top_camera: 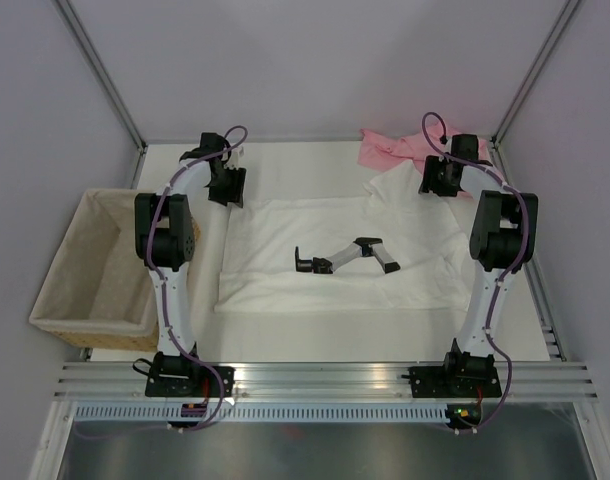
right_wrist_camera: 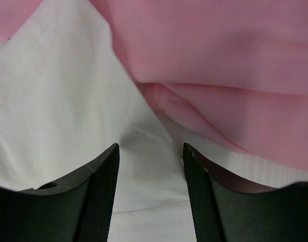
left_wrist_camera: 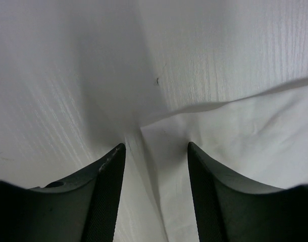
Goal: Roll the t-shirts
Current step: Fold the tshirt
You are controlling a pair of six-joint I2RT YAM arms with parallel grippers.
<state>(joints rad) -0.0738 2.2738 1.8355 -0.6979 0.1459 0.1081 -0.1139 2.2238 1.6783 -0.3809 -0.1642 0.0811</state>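
Appears to be the grasping step, before any rolling, with the white t-shirt [top_camera: 325, 230] spread flat on the middle of the table [top_camera: 315, 345] and the pink t-shirt [top_camera: 385, 148] crumpled at the far right corner, touching the white sleeve. At the left gripper [left_wrist_camera: 156, 148]: jaws partly apart astride a flat corner of the white shirt, clamping nothing yet. Same at the right gripper [right_wrist_camera: 151, 148], over white cloth just beside the pink. Next, probably, calls for closing on white cloth only, evenly on both sides. Around: white tabletop, black and grey robot-arm print on the shirt, wicker basket [top_camera: 85, 265] at left, pale walls.
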